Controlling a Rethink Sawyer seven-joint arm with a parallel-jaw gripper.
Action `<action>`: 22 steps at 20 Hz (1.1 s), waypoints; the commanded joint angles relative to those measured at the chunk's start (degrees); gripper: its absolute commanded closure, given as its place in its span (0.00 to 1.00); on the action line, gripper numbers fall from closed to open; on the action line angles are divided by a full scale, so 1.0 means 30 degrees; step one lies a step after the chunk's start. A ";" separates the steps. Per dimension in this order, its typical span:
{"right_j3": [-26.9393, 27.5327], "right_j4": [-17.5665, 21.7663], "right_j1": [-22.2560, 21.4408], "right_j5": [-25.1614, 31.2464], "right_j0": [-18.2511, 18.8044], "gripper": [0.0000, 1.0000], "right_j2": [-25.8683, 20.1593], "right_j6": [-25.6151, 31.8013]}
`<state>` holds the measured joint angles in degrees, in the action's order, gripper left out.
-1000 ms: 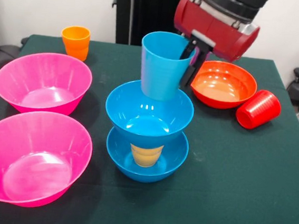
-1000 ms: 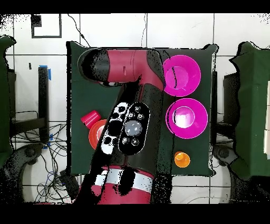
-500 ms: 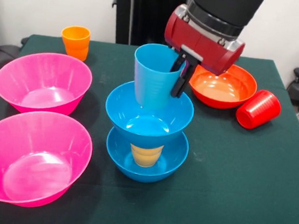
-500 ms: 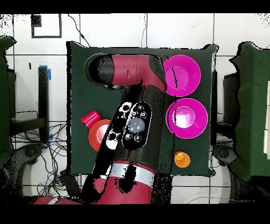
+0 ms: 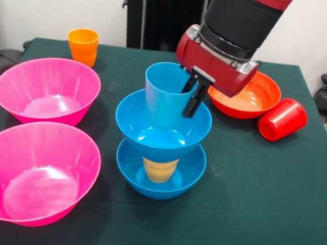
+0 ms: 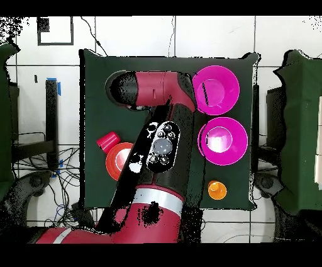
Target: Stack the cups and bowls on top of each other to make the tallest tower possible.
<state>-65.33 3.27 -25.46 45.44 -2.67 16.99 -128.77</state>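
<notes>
Pinching the light blue cup's (image 5: 165, 94) rim, the end effector (image 5: 190, 96) holds it inside the top blue bowl (image 5: 163, 128), stacked over a yellow cup (image 5: 159, 169) in the lower bowl (image 5: 159, 177).

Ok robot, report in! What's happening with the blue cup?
Gripper shut on light blue cup, one finger inside the rim. Cup upright, low in top blue bowl of tower. Nothing in the way.
</notes>
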 commanded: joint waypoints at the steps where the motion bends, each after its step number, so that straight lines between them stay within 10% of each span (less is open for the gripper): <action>1: -0.1754 0.1033 0.1184 -0.0880 -0.0139 1.00 -0.2167 0.0636; 22: -0.1531 0.0890 0.1355 -0.0655 -0.0233 1.00 -0.2146 0.0776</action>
<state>-65.39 3.26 -22.02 45.41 -2.67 16.99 -128.77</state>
